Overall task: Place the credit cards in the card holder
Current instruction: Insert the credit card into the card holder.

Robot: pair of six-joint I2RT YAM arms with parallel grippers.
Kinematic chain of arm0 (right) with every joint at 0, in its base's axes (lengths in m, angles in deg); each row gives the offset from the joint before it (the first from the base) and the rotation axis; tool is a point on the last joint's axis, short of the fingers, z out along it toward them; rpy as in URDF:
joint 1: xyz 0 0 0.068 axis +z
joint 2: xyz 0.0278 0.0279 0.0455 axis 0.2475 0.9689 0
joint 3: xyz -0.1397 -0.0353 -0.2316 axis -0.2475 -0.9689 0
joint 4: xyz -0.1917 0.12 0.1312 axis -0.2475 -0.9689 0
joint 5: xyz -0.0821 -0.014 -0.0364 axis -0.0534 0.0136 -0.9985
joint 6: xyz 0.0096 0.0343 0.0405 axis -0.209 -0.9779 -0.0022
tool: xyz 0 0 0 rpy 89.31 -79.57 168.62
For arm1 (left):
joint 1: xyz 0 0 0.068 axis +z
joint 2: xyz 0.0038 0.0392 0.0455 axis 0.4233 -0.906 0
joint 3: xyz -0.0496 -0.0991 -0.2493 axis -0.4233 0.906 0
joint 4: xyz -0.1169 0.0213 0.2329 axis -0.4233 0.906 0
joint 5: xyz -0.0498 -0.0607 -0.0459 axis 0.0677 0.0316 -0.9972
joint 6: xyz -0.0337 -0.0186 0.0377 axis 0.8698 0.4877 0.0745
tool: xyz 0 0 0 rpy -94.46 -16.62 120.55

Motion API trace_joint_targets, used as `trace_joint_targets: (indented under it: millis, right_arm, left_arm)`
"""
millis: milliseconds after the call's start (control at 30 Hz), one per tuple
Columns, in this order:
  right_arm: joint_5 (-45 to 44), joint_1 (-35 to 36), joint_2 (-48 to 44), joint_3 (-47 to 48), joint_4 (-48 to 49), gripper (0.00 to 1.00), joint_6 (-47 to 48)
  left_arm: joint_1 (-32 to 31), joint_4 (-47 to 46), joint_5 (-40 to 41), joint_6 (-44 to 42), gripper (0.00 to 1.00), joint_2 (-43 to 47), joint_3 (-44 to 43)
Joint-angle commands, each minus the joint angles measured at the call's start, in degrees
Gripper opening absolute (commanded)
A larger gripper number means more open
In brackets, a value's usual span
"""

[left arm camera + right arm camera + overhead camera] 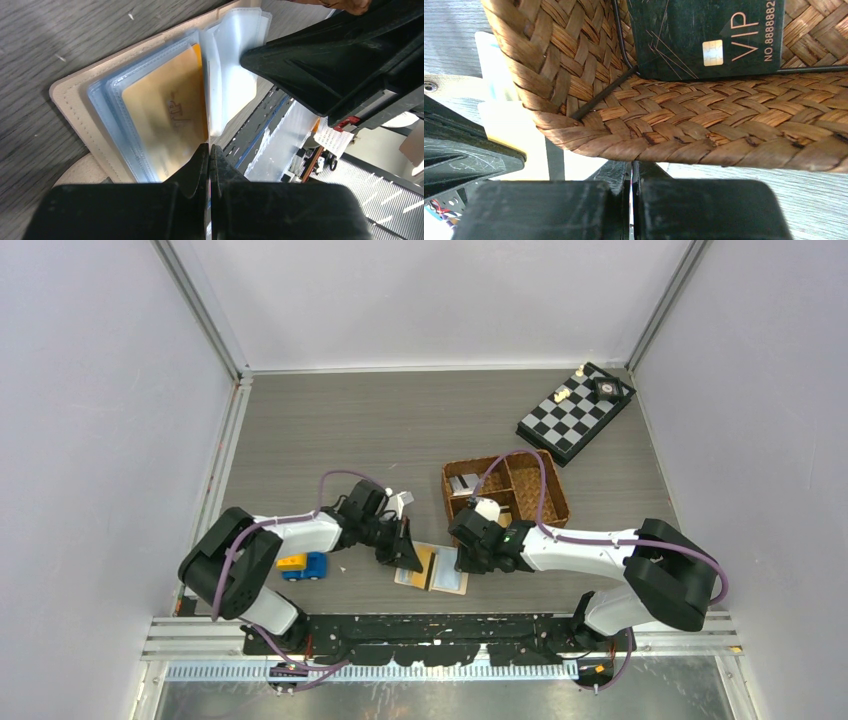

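The beige card holder [432, 568] lies open on the table near the front edge. In the left wrist view its beige rim [75, 107] frames pale blue-grey sleeves, and a yellow-tan card [165, 115] sits inside one. My left gripper [209, 150] is shut, its tip at that card's near edge. My right gripper [470, 558] is shut at the holder's right side, over the clear sleeves [235, 75]. In the right wrist view it [632, 167] sits against the basket wall. A black VIP card [704, 40] lies in the basket. A pale grey card [463, 483] lies in another compartment.
The brown woven divided basket [545, 502] stands just behind the right gripper. A chessboard [577, 412] with a few pieces lies at the back right. A blue and yellow toy truck [303, 565] sits left of the holder.
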State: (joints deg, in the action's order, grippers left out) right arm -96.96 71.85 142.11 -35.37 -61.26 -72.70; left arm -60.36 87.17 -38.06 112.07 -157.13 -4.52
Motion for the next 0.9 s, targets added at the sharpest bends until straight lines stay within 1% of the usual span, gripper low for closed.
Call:
trace_joint_targets:
  millis: [0,200,867]
  right_arm:
    - [-2.3,-0.39,2.35,-0.76,-3.89,0.0,-0.08]
    - [-2.1,-0.39,2.54,-0.59,-4.0,0.0,-0.07]
    - [-2.2,-0.39,2.02,-0.47,-4.82,0.01,-0.05]
  left_arm:
    - [0.31,-4.34,-2.25,0.76,0.0,2.6,0.07]
    - [0.25,-5.46,-2.74,1.16,0.0,2.52,0.4]
    - [1.07,-8.24,-2.08,0.14,0.0,-2.08,0.95]
